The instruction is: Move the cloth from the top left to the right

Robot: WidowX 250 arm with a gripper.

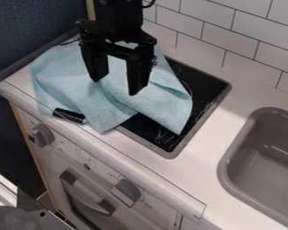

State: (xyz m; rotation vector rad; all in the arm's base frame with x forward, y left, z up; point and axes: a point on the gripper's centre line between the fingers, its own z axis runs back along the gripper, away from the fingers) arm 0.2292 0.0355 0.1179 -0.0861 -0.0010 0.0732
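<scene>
"White front panelling is standing nearest us around seven o'clock [62, 150], isn't it?"

"Yes, smooth and flat, and it's carrying two chunky grey knobs [126, 192], at six and nearly nine, plus one oven handle [89, 202] at seven."

"And behind that?"

"One pale, smooth counter [197, 168] is running across. One rounded grey sink [227, 157] is sitting in it at four o'clock, and one glossy black hob [203, 90], squared off with a grey rim, is lying near the middle."

"How's the cloth [155, 99] looking?"

"Light blue, softly textured, rumpled. It's lying toward eleven o'clock, covering much of the hob and spreading onto the counter, with pointed corners folding toward us. One small black bar [69, 115] is showing by its nine o'clock edge."

"What's the gripper [115, 87] doing?"

"It's hanging over the cloth at ten-thirty, two black fingers standing wide apart, gripping nothing."

"And farthest?"

"Glossy rectangular tiles [231, 49] are lining the wall at one o'clock."
</scene>
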